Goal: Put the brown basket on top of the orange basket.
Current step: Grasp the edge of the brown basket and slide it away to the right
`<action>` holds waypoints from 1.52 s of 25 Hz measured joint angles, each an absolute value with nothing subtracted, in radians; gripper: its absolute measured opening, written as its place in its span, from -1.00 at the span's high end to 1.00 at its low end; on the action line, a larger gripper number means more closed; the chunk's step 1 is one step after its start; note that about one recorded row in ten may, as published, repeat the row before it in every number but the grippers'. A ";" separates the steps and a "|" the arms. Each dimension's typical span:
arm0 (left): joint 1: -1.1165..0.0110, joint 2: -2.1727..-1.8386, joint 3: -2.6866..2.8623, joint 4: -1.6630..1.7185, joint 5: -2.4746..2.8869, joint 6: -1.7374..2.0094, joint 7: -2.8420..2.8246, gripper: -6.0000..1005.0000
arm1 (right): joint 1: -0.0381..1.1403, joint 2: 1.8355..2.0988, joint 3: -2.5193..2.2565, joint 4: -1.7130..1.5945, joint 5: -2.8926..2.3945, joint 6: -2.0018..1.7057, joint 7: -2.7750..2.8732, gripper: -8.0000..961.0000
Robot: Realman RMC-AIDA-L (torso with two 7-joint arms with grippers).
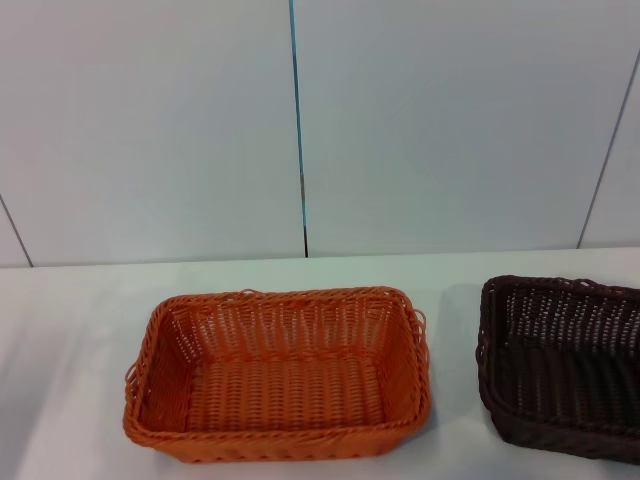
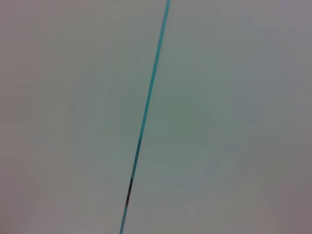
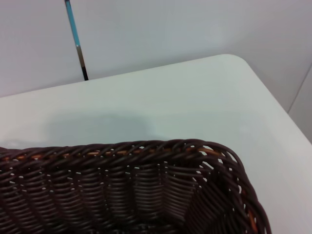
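**Two baskets apart on table, no pincer visible**

Neither pincer shows in any view, but the left one is fully open and the right one part open; what each one holds can't be told. Right wrist camera looks down close onto one corner of the brown basket [image 3: 146, 190]: braided rim and open-weave inner walls visible, nothing seen inside that part. Left wrist camera sees only a plain pale wall panel [image 2: 73, 117] crossed by a thin teal seam [image 2: 146, 112].

Count: one brown basket [image 1: 565, 365], one orange basket [image 1: 280, 372]. Both upright, both sitting on the table [image 1: 70, 340], not stacked. Orange basket near the middle of the head view, empty. Brown basket to its right on the robot's right side, partly cut off by the frame edge, a clear strip of table between the two, not touching.

Table is white and glossy, with a rounded corner [image 3: 234, 61] seen past the brown basket. Behind it, pale grey wall panels [image 1: 450, 120] with a vertical teal seam [image 1: 297, 120].
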State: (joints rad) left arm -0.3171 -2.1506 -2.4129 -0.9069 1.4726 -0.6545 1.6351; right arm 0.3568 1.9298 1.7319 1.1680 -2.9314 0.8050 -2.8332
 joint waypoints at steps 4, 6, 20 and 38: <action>-0.313 -2.151 -2.413 -0.910 1.473 -0.654 1.634 -0.83 | 0.353 1.937 1.732 1.161 -2.931 0.786 -2.833 -0.33; -0.312 -2.150 -2.413 -0.911 1.473 -0.654 1.626 -0.83 | 0.348 1.939 1.731 1.160 -2.931 0.779 -2.833 -0.33; -0.305 -2.143 -2.412 -0.918 1.474 -0.661 1.602 -0.83 | 0.330 1.950 1.738 1.149 -2.933 0.774 -2.833 -0.13; -0.297 -2.149 -2.402 -0.933 1.474 -0.657 1.595 -0.83 | 0.318 1.943 1.797 1.233 -2.931 0.880 -2.834 0.54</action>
State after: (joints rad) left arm -0.2969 -2.1491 -2.4021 -0.9332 1.4740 -0.6567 1.5953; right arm 0.3176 1.9427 1.7965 1.2329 -2.9313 0.8800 -2.8336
